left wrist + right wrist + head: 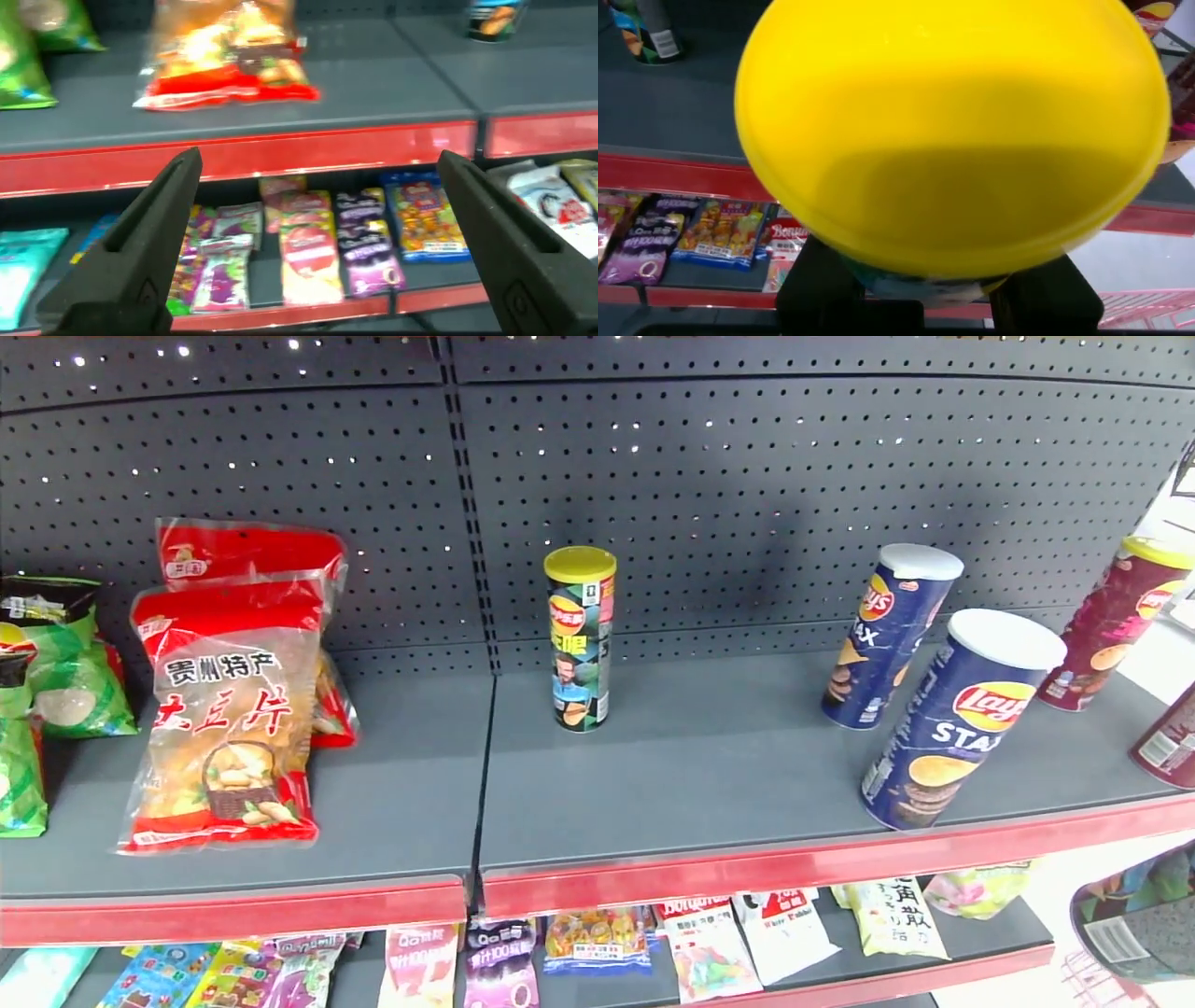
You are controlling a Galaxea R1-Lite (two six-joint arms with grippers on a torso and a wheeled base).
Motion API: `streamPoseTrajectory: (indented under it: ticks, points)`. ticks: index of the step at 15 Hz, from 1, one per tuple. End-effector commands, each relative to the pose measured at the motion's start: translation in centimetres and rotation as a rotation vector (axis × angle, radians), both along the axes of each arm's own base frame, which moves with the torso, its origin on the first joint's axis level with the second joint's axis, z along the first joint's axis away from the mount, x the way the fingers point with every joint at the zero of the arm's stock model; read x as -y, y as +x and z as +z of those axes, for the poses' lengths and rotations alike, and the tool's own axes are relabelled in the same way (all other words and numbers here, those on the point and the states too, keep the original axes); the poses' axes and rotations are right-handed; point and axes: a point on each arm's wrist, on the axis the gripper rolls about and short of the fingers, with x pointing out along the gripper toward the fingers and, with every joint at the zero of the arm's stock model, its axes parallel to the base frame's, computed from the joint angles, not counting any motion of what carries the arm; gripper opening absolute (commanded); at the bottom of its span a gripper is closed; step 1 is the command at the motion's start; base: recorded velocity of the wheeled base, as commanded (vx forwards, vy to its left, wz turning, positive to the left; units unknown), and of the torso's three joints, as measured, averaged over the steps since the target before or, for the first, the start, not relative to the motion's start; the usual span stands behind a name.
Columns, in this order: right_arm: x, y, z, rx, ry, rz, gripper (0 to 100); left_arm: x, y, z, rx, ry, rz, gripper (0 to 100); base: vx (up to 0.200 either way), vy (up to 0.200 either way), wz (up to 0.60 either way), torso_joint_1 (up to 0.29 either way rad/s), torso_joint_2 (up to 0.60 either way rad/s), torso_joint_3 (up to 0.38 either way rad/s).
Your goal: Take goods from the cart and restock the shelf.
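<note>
Yellow-lidded can (952, 131) sits clamped in the right pincer (934, 291), lid facing the wrist, fingers (822, 289) pressed on its sides. Just beyond the pincer runs the red shelf edge (663, 173). Past that edge is bare deck between a standing can (580, 637) and blue cans (962, 714). Left pincer (318, 243) gapes wide before the same edge.

In the right pincer (936, 291), yellow-lidded can (952, 131)

Bright even light, soft shadow on pegboard (747, 476), shelf edge (747, 882) bowed
</note>
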Motion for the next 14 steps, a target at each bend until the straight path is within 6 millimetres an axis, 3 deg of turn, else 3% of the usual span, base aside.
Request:
streamPoseTrajectory:
  ticks: [1, 11, 14]
  points:
    - [0.0, 0.0, 0.0, -0.001, -0.001, 0.000, 0, 0.0, 0.0, 0.0, 0.001, -0.001, 0.000, 100, 0.000, 0.000, 0.00, 0.000, 0.00, 0.000]
    - [0.0, -0.3, -0.9, -0.009, -0.005, 0.028, 0, 0.0, 0.0, 0.0, 0.001, 0.001, 0.000, 100, 0.000, 0.000, 0.00, 0.000, 0.00, 0.000]
    - [0.1, -0.8, -1.1, 0.009, -0.001, 0.017, 0, 0.0, 0.6, 0.2, -0.073, 0.041, -0.018, 100, 0.000, 0.000, 0.00, 0.000, 0.00, 0.000]
